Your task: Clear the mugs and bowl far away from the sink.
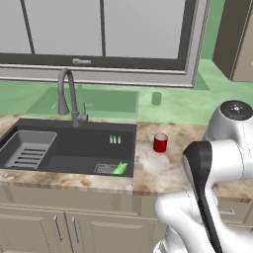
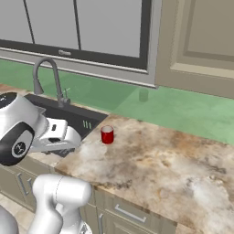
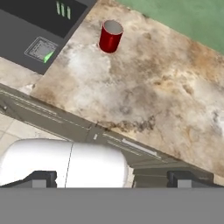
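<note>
The red mug stands upright on the marble counter, just right of the sink. A bright green sliver shows at the drain in the basin's front right corner; I cannot tell whether it is the green mug. The bowl is out of view. My gripper is open and empty. It hangs high over the counter's front edge, well short of the red mug.
The arched faucet rises behind the basin, and a slatted rack fills its left part. A dull green cup-like shape in the backsplash is only the red mug's reflection. Bare marble counter stretches to the right.
</note>
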